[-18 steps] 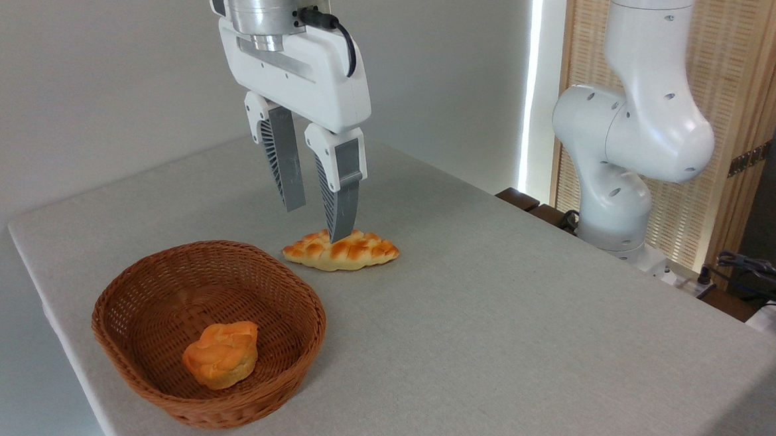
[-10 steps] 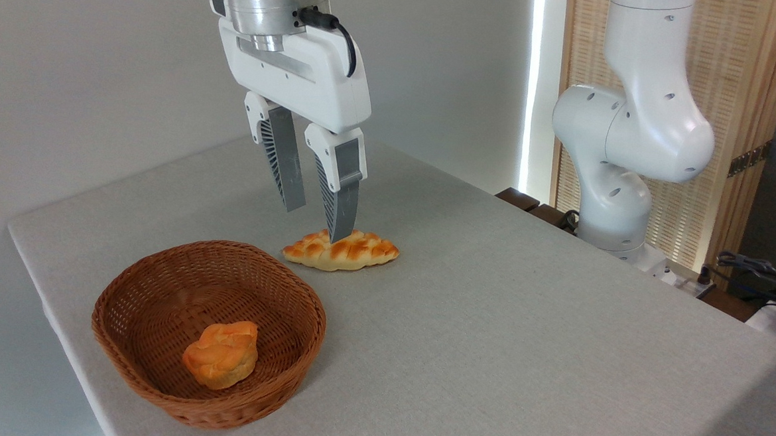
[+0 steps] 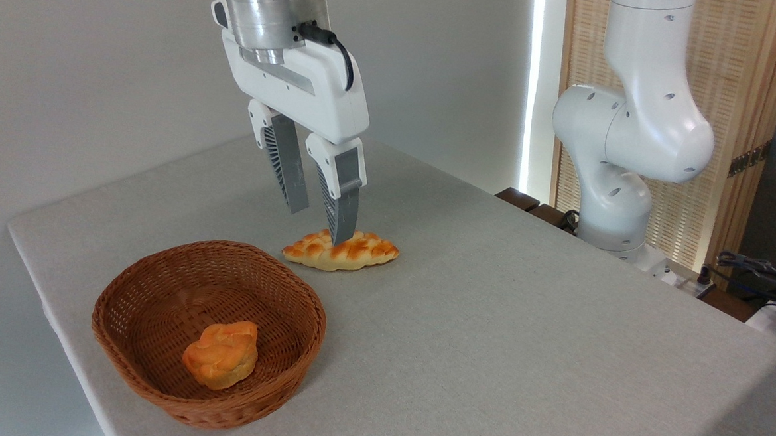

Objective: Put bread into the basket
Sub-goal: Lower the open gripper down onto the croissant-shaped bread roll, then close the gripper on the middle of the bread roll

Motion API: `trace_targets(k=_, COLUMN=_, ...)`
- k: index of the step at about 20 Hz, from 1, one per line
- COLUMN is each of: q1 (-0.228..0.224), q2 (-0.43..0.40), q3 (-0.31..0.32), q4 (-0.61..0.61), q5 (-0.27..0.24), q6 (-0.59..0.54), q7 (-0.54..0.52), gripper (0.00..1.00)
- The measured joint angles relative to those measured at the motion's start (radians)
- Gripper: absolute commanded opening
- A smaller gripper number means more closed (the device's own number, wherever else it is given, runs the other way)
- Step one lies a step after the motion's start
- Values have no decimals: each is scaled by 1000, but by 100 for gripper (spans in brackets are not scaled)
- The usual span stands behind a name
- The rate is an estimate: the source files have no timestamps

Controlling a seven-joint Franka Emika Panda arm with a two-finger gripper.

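You are in the approach to the pick: the bread (image 3: 341, 250) lies flat on the bench (image 3: 489, 316), just beyond the far right rim of the basket (image 3: 154, 378), and nothing has hold of it yet. The gripper (image 3: 320, 224) hangs over the loaf's middle with its jaws fully open and empty. The nearer fingertip overlaps the braided top in this view, but you cannot tell from one camera whether it touches the crust or sits above it.

The arm comes down from above, its wrist upright so the jaws point straight down. The two fingers appear set more along the loaf's length than across it, which does not yet suit a pinch at the middle.

Your next move, as I judge it, calls for a turn of the wrist and a straight descent so the fingers straddle the loaf, then a gentle close; too low and the tips press into the bench cloth. After that, lift clear of the rim and carry it left and toward the camera. A small round bun (image 3: 221, 354) already sits in the basket's near part, so aim for the open weave behind it.
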Motion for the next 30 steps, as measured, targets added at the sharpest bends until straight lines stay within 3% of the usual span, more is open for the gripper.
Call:
trace_targets(k=4, q1=-24, q2=-76, q3=-1, q4=-131, q5=-60, q6=76, q7=0, gripper=100)
trace_targets(k=9, q1=-147, q2=-126, q3=-3, q4=-263, q5=-74, q6=144, q7=-7, gripper=100)
trace_targets(k=15, q1=-228, q2=-127, q3=-4, q4=-344, q5=-82, q6=194, q7=0, gripper=100)
trace_targets(k=18, q1=-269, q2=-125, q3=-5, q4=-380, q5=-82, q6=207, q7=70, gripper=100)
trace_targets(k=23, q1=-315, q2=-117, q3=-6, q4=-459, q5=-82, q6=264, q7=197, gripper=100)
trace_targets(k=30, q1=-363, q2=-78, q3=-8, q4=-522, q5=-82, q6=353, q7=202, gripper=100)
